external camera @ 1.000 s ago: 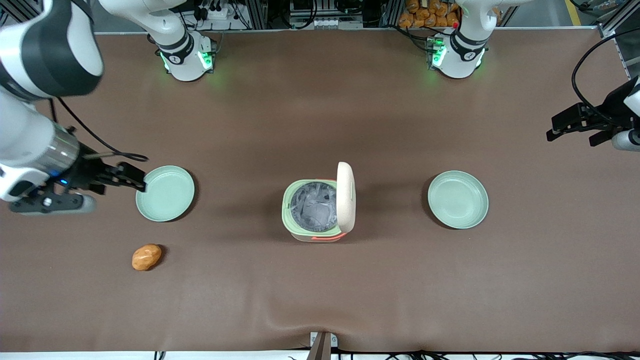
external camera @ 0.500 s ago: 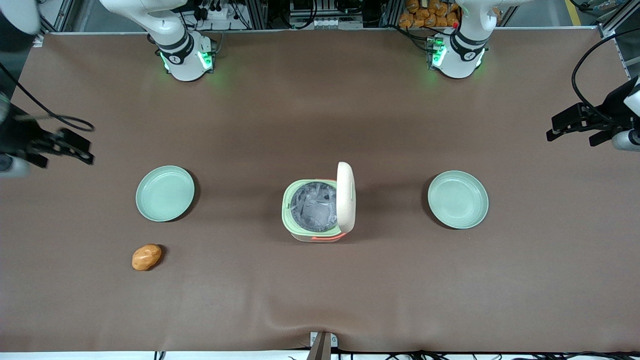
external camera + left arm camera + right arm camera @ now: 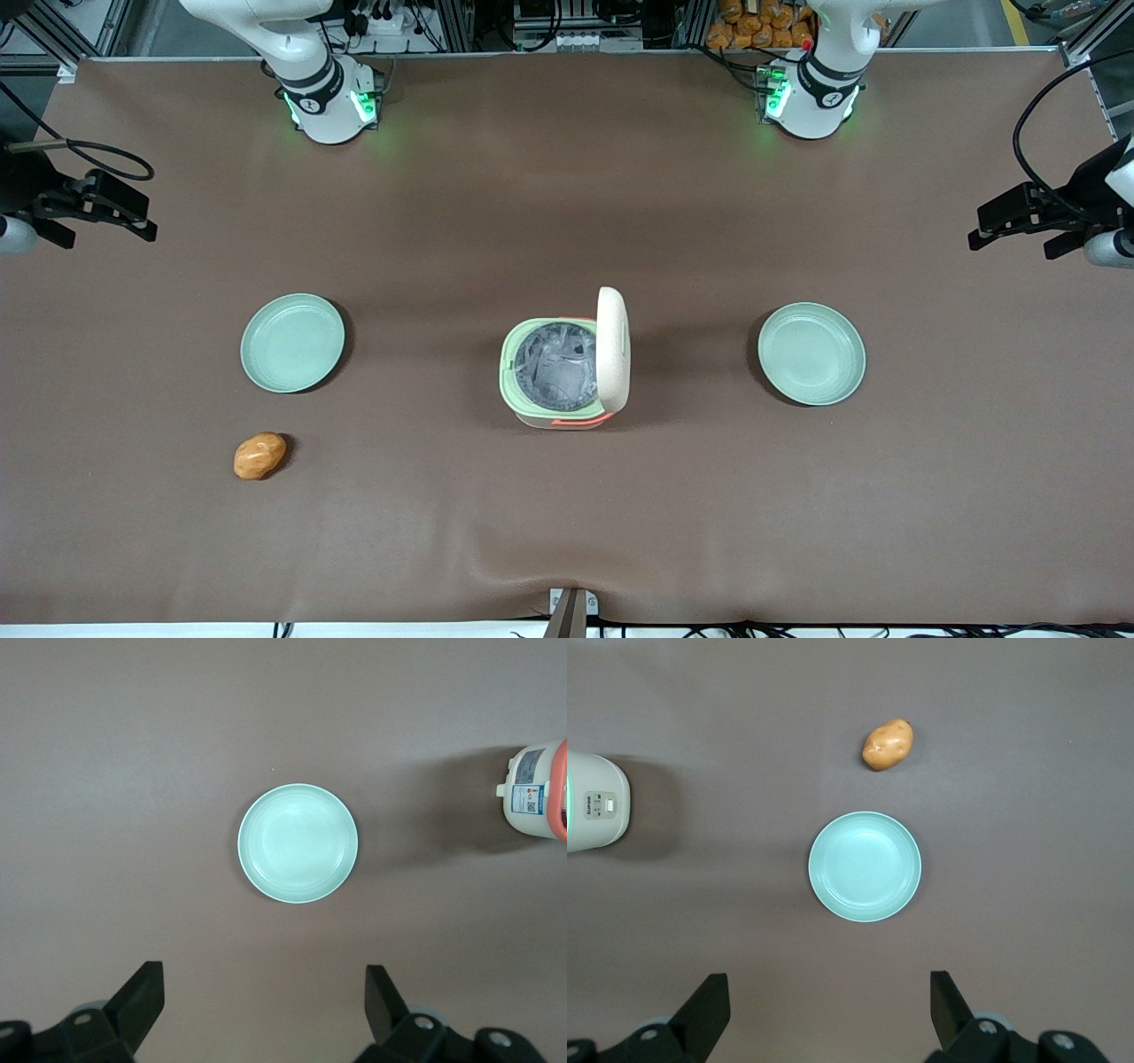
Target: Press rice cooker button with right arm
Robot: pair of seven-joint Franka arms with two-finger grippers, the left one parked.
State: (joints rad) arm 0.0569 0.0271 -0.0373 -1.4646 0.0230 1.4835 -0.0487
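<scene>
The rice cooker (image 3: 564, 365) stands mid-table with its cream lid (image 3: 613, 348) raised upright, so the grey inner pot and pale green rim show. A small white button sits on the control panel on the cooker's side. The cooker also shows in the right wrist view (image 3: 594, 802), with a small control panel on its cream side. The right arm's black gripper (image 3: 142, 217) hangs at the working arm's end of the table, far from the cooker and farther from the front camera than the nearby plate. In the right wrist view the gripper (image 3: 828, 1010) is open and empty.
A pale green plate (image 3: 292, 343) lies between the gripper and the cooker, and also shows in the right wrist view (image 3: 865, 865). An orange-brown potato (image 3: 260, 455) lies nearer the front camera. A second plate (image 3: 811, 354) lies toward the parked arm's end.
The right arm's gripper has drawn back from beside the plate toward the working arm's end of the table and farther from the front camera. The cooker, plates and potato have not moved.
</scene>
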